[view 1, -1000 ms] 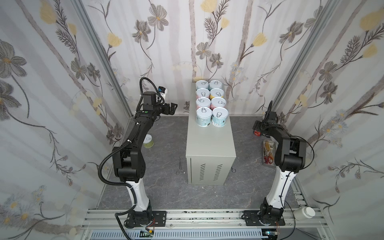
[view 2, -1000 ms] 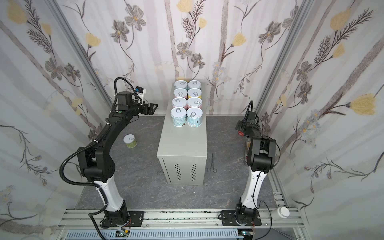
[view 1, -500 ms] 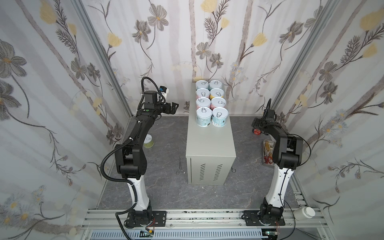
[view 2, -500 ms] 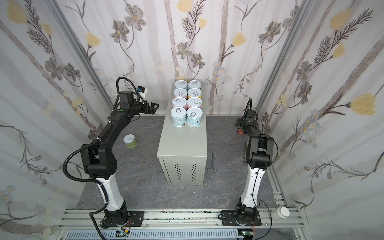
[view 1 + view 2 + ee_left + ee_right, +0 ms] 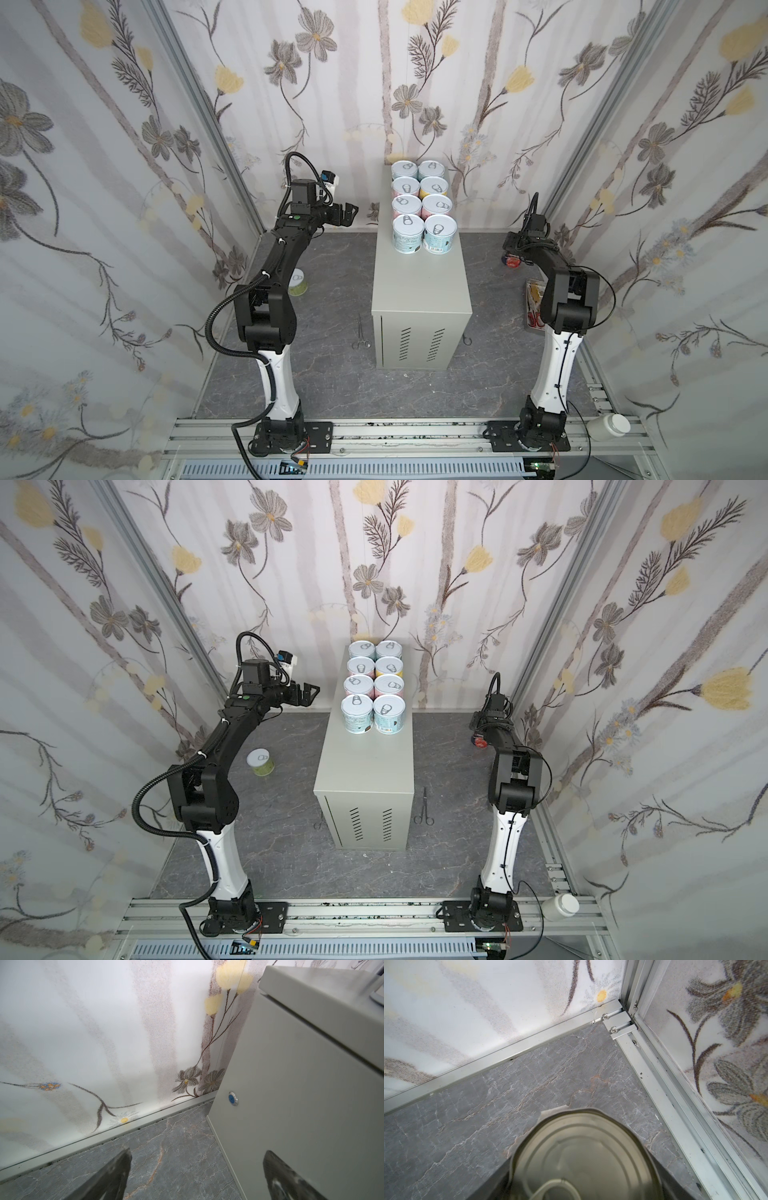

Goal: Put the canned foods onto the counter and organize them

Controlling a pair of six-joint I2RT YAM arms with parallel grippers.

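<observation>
Though cropped, can (image 5: pixel 581 1157) seems silver-lidded.

Top views overlook the counter (image 5: pixel 419 282); wrist views close.

Eight cans (image 5: pixel 423 208) atop counter (image 5: pixel 420 286), lone can (image 5: pixel 260 762) left

The counter (image 5: pixel 419 286) is seen to be painted metal, matt and smooth. A bare, dully shining metal lid with pressed rings is shown on the tomato can (image 5: pixel 581 1153). The floor (image 5: pixel 508 1095) is finished like matt, veined stone; the rails (image 5: pixel 664 1088) are brushed aluminium.
</observation>
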